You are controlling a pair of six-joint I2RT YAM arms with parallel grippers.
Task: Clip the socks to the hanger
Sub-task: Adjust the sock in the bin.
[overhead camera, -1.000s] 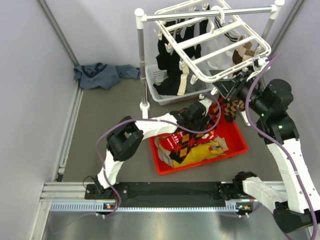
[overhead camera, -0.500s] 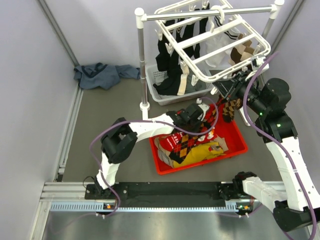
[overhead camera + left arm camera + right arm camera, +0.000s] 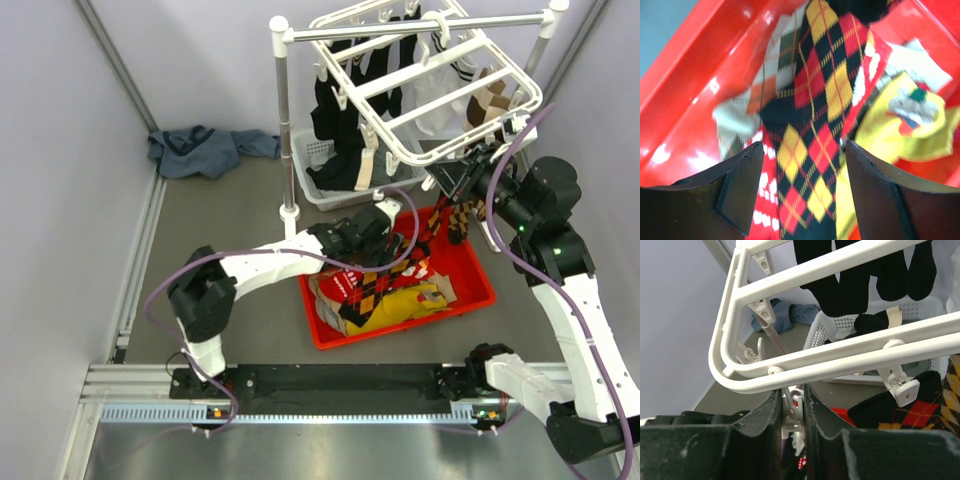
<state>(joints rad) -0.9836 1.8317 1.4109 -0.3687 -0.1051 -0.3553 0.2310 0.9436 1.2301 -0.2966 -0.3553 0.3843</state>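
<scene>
Left gripper [image 3: 805,155]: jaws spread wide, straddling black argyle sock [image 3: 812,115] in red plastic tray [image 3: 685,85], ready to pinch.
Right gripper [image 3: 791,400]: clamped on small white clip [image 3: 792,425] under white plastic drying hanger [image 3: 840,365], likely squeezing it open.

My left arm [image 3: 262,262] reaches low and far forward, wrist tipped down. My left gripper [image 3: 804,155] points downward, its fingers spread wide. My right arm [image 3: 572,300] stands raised with the elbow high. My right gripper [image 3: 792,391] pinches a white clip [image 3: 791,420] between nearly closed fingers.
</scene>
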